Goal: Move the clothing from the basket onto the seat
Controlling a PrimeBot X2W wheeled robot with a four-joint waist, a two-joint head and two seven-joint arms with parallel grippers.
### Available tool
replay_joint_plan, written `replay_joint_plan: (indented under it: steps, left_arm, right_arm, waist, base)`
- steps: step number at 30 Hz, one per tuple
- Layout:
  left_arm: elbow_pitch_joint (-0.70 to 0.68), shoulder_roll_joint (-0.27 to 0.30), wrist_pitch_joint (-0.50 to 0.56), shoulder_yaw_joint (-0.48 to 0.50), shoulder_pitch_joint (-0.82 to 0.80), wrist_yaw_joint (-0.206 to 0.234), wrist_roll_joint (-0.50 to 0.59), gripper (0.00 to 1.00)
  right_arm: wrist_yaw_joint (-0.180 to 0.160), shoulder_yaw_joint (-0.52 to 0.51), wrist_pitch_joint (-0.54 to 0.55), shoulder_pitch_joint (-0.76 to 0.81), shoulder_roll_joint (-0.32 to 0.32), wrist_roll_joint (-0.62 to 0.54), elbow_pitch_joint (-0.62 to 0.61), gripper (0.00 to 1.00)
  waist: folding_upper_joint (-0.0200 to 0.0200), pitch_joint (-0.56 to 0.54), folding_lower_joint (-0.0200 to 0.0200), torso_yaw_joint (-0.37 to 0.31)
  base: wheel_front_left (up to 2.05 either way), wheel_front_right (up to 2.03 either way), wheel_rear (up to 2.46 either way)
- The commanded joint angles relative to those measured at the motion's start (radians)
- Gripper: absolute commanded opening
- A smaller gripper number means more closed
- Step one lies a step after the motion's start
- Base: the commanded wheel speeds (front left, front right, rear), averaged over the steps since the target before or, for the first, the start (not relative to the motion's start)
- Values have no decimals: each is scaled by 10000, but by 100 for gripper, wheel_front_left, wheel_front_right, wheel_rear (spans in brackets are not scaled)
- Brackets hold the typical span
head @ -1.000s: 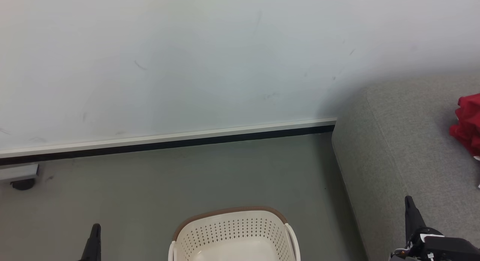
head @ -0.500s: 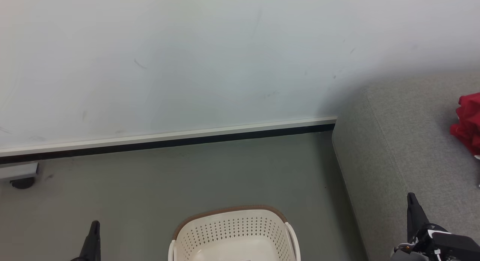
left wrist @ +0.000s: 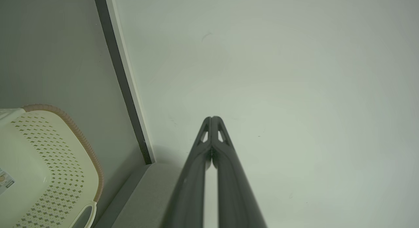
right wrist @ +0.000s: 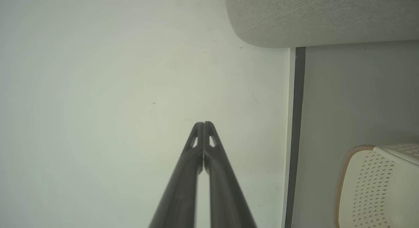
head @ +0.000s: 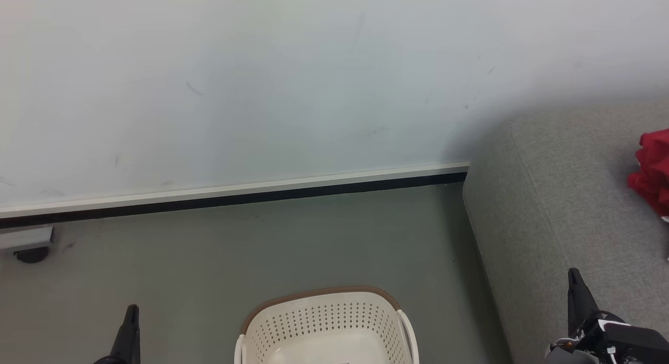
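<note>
The cream basket [head: 326, 322] with its brown rim stands on the floor at the bottom centre of the head view; the part of its inside that shows holds no fabric. It also appears as the basket [left wrist: 49, 169] at the left wrist view's lower left and the basket [right wrist: 376, 185] at the right wrist view's lower right. Red clothing [head: 653, 170] lies on the grey seat [head: 564, 196] at the right edge. My left gripper [head: 131, 313] is shut, left of the basket, and my left gripper [left wrist: 212, 118] points at the wall. My right gripper [head: 573, 276] is shut over the seat's front; my right gripper [right wrist: 203, 123] holds nothing.
A pale wall [head: 261, 92] with a white-and-black skirting board [head: 235, 196] runs behind the grey floor [head: 261, 254]. A small caster and a white bracket [head: 29, 246] sit at the far left by the wall. The seat's rounded end [right wrist: 311, 21] shows at the right wrist view's top.
The head view has shifted very slightly; both grippers sit a touch higher or further out than a second ago. Basket and clothing have not moved.
</note>
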Motion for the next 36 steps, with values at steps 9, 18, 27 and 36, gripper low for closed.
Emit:
replay_joint_plan:
  steps: [9,18,27,36]
  left_arm:
    - [19,2,31,18,13,-54,-81,0]
    - [18,2,31,18,14,-54,-81,0]
    - [16,2,31,18,14,-54,-81,0]
    - [15,2,31,18,14,-54,-81,0]
  right_arm:
    - [4,80,-61,-100,-111,78,-53,0]
    - [4,126,-122,-103,-146,135,-66,0]
    - [4,171,-150,-104,-177,169,-76,0]
    - [4,210,-186,-107,-207,215,-87,0]
  waist:
    - [0,0,0,0]
    - [0,1,0,0]
    - [0,1,0,0]
    - [0,1,0,0]
  base:
    - [0,0,0]
    - [0,0,0]
    - [0,0,0]
    - [0,0,0]
